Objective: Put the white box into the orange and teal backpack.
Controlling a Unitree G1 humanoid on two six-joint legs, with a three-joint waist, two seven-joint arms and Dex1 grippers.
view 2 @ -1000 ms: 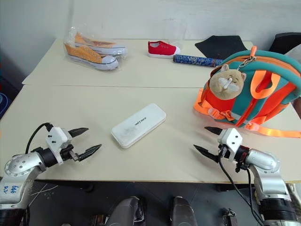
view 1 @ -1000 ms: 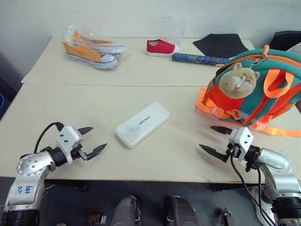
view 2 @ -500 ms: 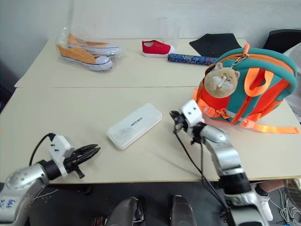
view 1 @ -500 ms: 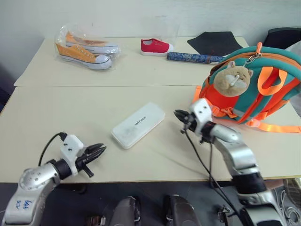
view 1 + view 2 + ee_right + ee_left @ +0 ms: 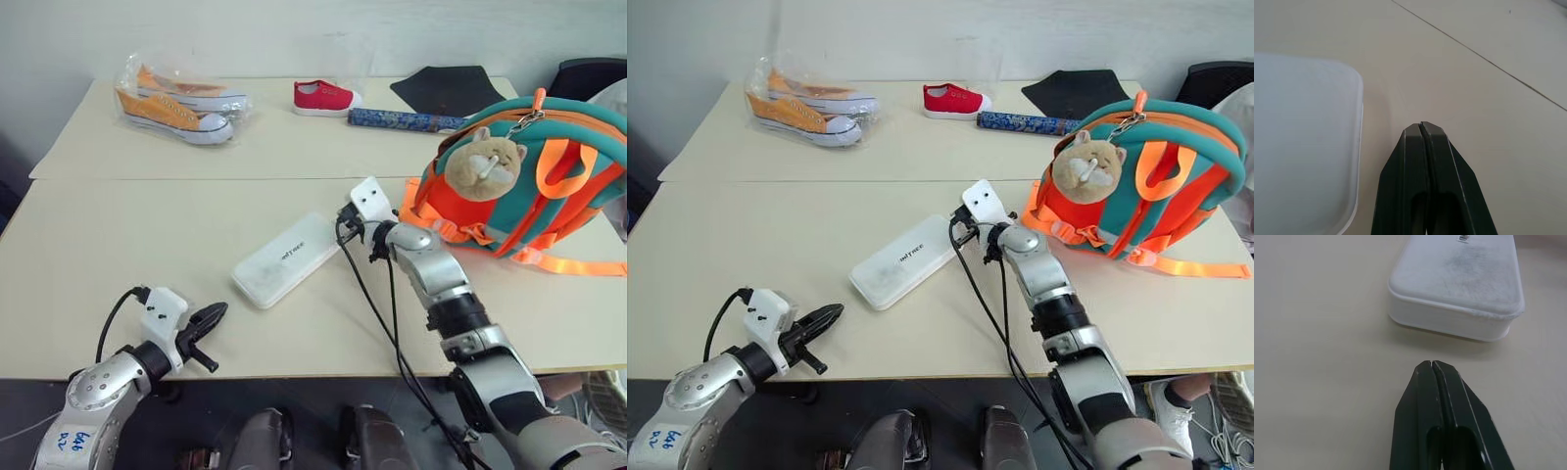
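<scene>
Hands — left hand, right hand — both pinched together; one white box, one backpack.

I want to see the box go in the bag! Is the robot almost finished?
Not yet. The white box still lies on the table, outside the orange and teal backpack. The right gripper, shut, is beside the box's end; the left gripper is shut and empty. Picking up and packing remain.

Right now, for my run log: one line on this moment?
flat white plastic box: on table | left end effector: shut | right end effector: shut, beside box
</scene>
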